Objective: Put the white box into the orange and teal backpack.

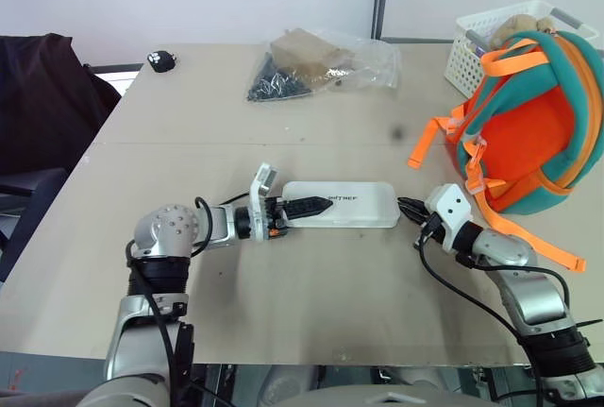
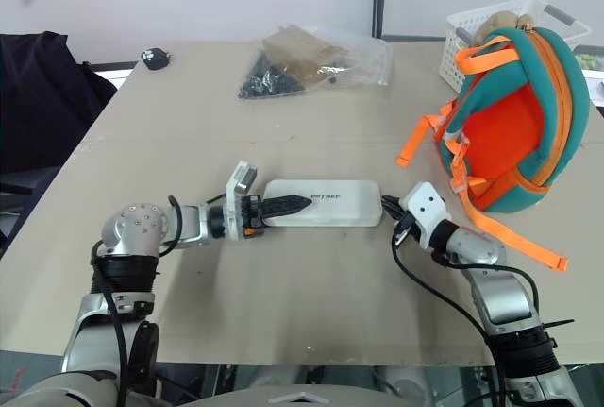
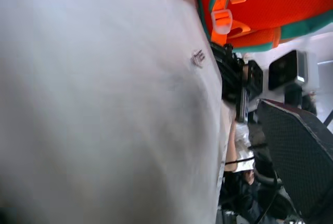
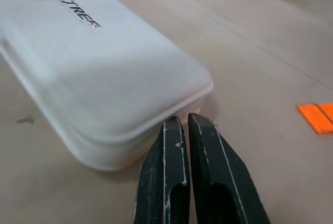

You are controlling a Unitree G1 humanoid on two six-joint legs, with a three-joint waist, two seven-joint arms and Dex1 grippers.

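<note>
Nearest to the robot, the white box [image 1: 342, 205] lies flat on the beige table [image 1: 283, 303], lengthwise between the two arms, with its dark lettering facing up; the left gripper [image 1: 300, 207] reaches in from the left side with its fingers spread, one black finger [image 1: 307, 206] lying over the lid of the box near its left end, the other finger hidden, so I cannot tell if the box is really gripped; the right gripper [image 4: 183, 125] comes from the right with its two fingers pressed together and nothing between them, and their tips are touching or almost touching the right end of the box. Further to the right stands the orange and teal backpack [image 1: 533, 133], with its orange straps [image 1: 528, 234] lying loose on the table; behind it is a white lattice basket [image 1: 472, 43]. At the far side lies a clear plastic bag [image 1: 326, 65] with a brown block, and a small dark object [image 1: 162, 60] near the far left corner.
</note>
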